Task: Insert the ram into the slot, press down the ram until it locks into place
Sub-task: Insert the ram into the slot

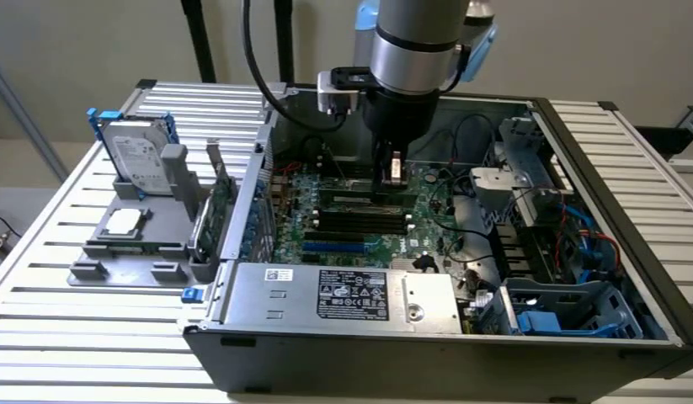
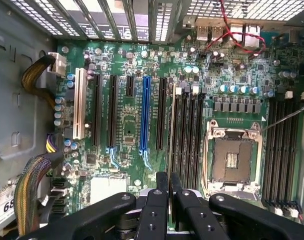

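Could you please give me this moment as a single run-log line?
gripper: shut on ram | position: low over black memory slots | ram seated: cannot tell

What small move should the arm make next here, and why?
Probably a short, straight descent. The gripper looks shut on the ram, seen edge-on as a thin pale strip. It runs parallel to the slot, the outermost black one of the bank beside the processor socket, and appears lined up over it; whether they already touch cannot be told.

Open room above the slots [image 2: 191, 135] (cables [image 2: 34, 80], case wall [image 2: 12, 110] well aside)
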Tool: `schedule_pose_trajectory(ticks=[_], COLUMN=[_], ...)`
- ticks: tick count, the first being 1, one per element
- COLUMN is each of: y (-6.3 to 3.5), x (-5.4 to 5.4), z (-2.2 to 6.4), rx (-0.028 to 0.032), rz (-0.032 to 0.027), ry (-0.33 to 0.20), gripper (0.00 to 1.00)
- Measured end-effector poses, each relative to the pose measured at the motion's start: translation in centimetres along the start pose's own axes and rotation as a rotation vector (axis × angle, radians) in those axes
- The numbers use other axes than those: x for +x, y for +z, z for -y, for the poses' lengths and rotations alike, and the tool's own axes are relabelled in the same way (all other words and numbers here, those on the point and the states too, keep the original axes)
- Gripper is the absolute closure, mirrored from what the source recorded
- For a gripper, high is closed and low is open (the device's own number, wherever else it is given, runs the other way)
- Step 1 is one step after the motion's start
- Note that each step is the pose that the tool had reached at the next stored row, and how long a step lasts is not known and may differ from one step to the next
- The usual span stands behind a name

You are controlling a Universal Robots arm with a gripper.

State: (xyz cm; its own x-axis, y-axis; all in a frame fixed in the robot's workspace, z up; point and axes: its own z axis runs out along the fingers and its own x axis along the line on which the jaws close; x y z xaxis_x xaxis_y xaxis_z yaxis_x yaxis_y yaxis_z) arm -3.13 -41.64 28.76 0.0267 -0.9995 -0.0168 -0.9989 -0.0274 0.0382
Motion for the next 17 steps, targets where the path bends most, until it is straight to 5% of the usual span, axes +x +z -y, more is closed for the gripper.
schedule_pose_trajectory(ticks=[17], y=[3.18], x=[-0.6], z=[0.18], rx=[-0.0001], rz=[-0.0002], ry=[0.0], gripper=[0.87])
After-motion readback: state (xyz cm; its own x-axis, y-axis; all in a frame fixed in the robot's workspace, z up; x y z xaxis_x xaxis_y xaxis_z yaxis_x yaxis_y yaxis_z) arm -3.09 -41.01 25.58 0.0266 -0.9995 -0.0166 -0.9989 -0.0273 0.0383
